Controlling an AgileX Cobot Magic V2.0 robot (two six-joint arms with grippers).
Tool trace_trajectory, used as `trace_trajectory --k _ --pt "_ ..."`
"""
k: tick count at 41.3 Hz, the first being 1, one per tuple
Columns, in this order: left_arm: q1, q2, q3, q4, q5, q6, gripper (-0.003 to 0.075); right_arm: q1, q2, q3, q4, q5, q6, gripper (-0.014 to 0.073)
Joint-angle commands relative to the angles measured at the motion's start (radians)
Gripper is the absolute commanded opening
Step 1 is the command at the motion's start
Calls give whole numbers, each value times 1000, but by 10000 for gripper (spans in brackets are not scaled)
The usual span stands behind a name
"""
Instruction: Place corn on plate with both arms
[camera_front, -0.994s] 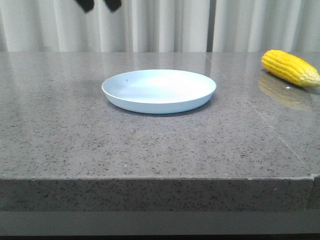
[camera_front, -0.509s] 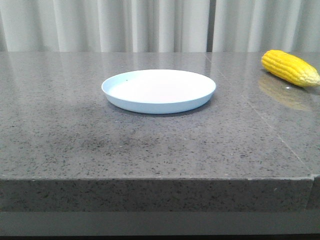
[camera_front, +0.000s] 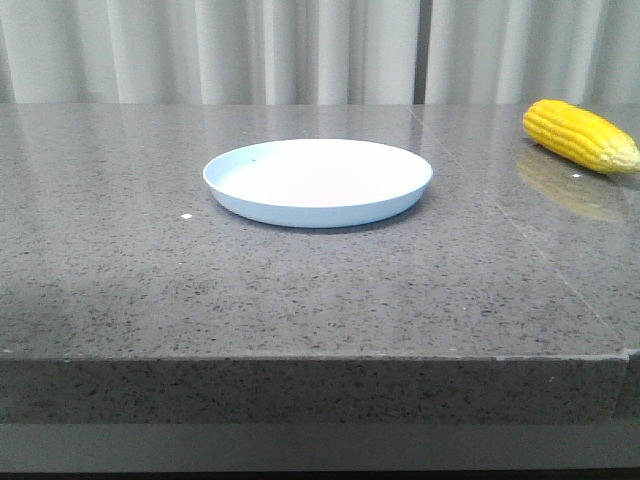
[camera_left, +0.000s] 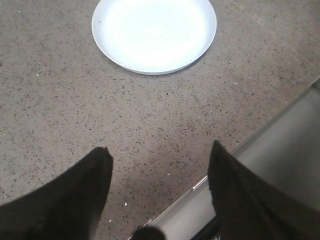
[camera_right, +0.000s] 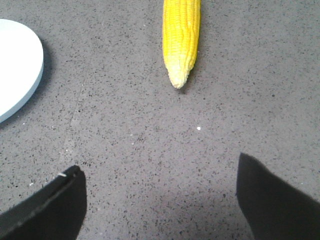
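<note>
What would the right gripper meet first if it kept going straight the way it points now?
Probably bare table first, since the open right gripper looks down at it. Farther along that line lies the corn, pale tip nearest. Depth is unclear.

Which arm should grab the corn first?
Right. The corn lies at the table's right edge and sits ahead of the open right gripper; the left gripper, also open, faces only the plate.

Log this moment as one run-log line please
corn: on table, far right, untouched | plate: empty | left claw: open, empty | right claw: open, short of corn
</note>
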Motion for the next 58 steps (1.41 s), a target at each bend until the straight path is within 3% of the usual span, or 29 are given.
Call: trace_trajectory --k 1,15,30,58 --pt "-6 -82 25 -2 -98 -15 419 -5 2 -30 9 -75 -11 633" --pt "-6 -152 63 -2 -109 -15 419 -5 62 -80 10 -15 -11 636" --pt "-6 -152 63 -2 -109 -15 419 -5 406 -383 -81 173 -11 638" --pt "-6 -152 63 -2 -109 -15 419 -5 972 -905 -82 152 -11 637"
